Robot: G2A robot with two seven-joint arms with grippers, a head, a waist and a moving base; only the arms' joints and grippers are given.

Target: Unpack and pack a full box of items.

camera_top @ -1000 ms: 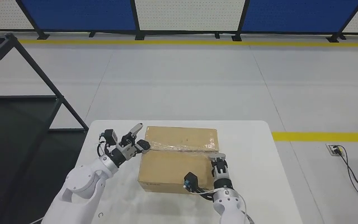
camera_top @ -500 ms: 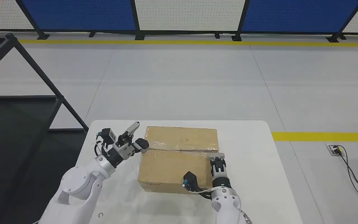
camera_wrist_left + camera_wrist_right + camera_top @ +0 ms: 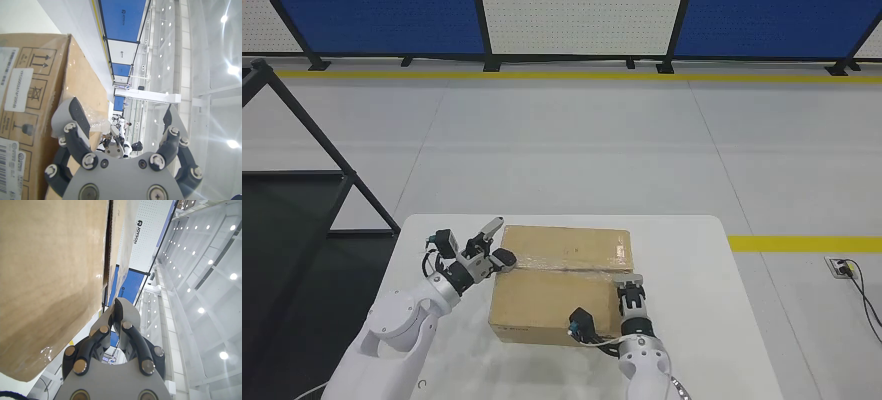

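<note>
Fingers on my right press together, seemingly pinching the tape's loose strip to peel it; left fingers spread beside the box's end. The box sits sealed, mid-table.

A brown cardboard box, its top flaps shut along a lengthwise seam under wrinkled clear tape, sits flat mid-width on the white tabletop, nearer the far edge.
</note>
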